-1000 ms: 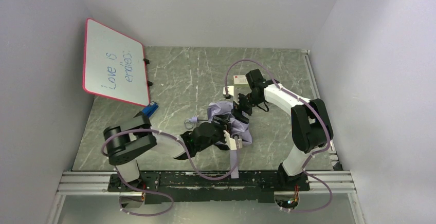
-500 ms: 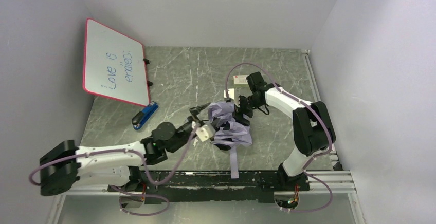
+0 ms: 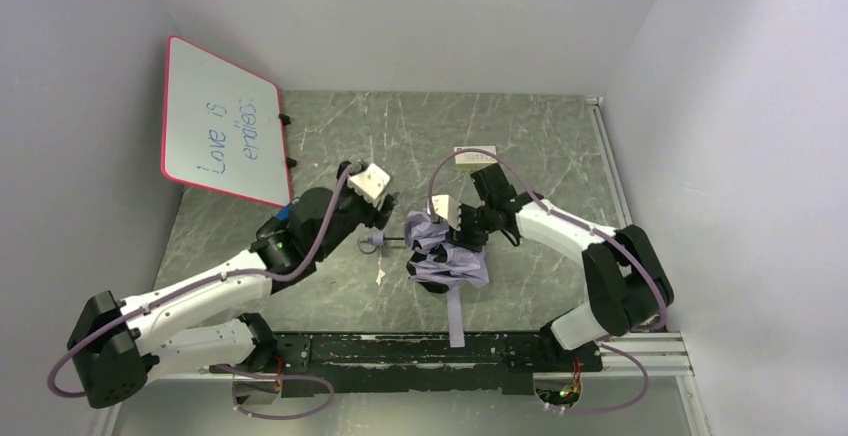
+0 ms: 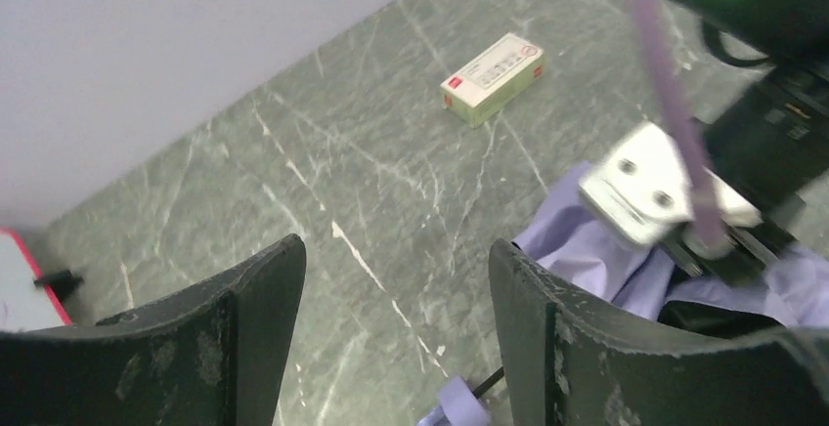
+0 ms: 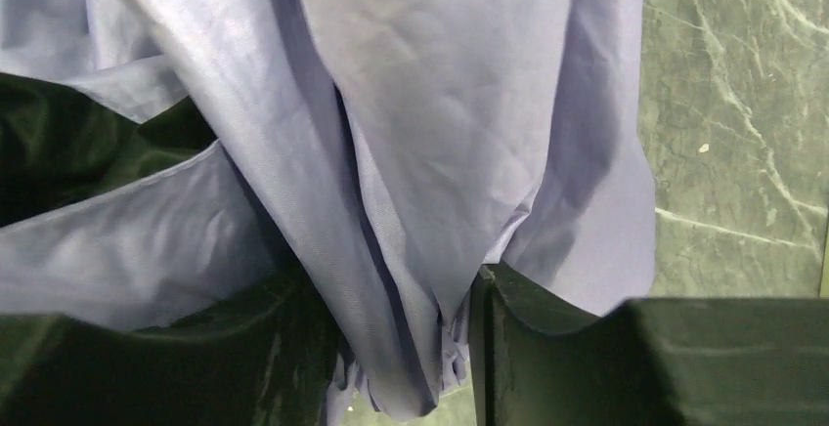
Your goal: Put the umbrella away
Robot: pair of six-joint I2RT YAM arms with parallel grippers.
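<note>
The umbrella (image 3: pixel 448 256) lies crumpled in the middle of the table, pale lavender fabric with a long strap (image 3: pixel 456 318) trailing toward the near edge. Its thin black shaft ends in a small lavender cap (image 3: pixel 372 243) on the left. My right gripper (image 3: pixel 462 234) sits on the top of the canopy. In the right wrist view a bunched fold of the fabric (image 5: pixel 411 152) fills the gap of that gripper (image 5: pixel 396 289), which is shut on it. My left gripper (image 3: pixel 388 211) hovers up and left of the umbrella, open and empty (image 4: pixel 396 250), with the cap (image 4: pixel 458 404) just below it.
A red-framed whiteboard (image 3: pixel 222 121) leans at the back left. A small white box (image 3: pixel 474 155) lies behind the umbrella, also in the left wrist view (image 4: pixel 492 78). A blue stapler (image 3: pixel 287 213) is mostly hidden by the left arm. Walls close in on three sides.
My left arm swung away from the umbrella, up and to the back left, its jaws opening wider. My right gripper stayed on the canopy and closed on the fabric.
</note>
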